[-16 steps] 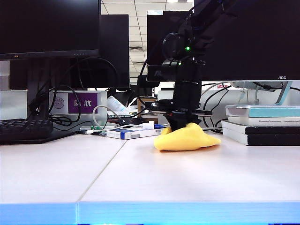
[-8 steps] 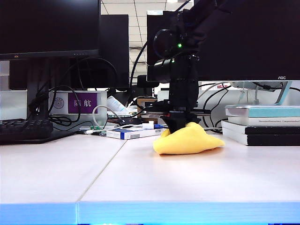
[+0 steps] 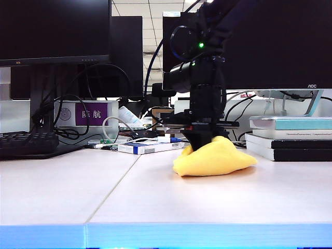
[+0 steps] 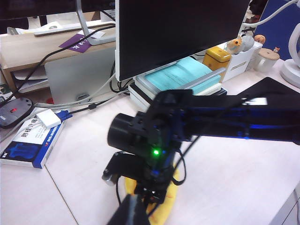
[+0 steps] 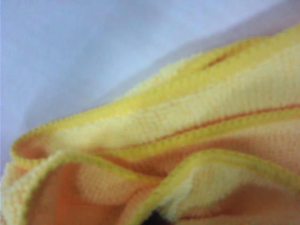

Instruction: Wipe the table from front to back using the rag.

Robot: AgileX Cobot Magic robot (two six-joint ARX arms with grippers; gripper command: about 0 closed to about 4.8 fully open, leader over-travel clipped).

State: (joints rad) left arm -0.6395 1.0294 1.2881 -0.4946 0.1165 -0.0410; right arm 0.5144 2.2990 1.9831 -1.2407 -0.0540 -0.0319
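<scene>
I am watching the soft, bright yellow microfibre rag (image 3: 215, 156) lying bunched in a low mound on the wide, pale whitish-beige table top (image 3: 155, 192), towards its back edge and right of the thin seam line. Its long axis is running side to side, parallel to the light blue front edge band, with the thinner tail pointing right, towards the stack of dark and teal books (image 3: 290, 137).

Behind the rag, along the back edge, a blue-and-white flat box (image 3: 140, 148) is lying among loose cables; a black keyboard (image 3: 28, 142) is sitting at the back left, and dark monitors are standing over all of it. The books are sitting near the rag's right tip, apart from it.

My right gripper (image 3: 201, 141) is coming straight down onto the rag's top, left of its middle, so the cloth is lying directly under and around the tips. It is closed, pinching the folds; the right wrist view is filled with crumpled yellow cloth (image 5: 187, 154).

The left gripper is out of sight, closed and holding nothing I can see; its camera is looking down on the right arm (image 4: 154, 136) from above.
</scene>
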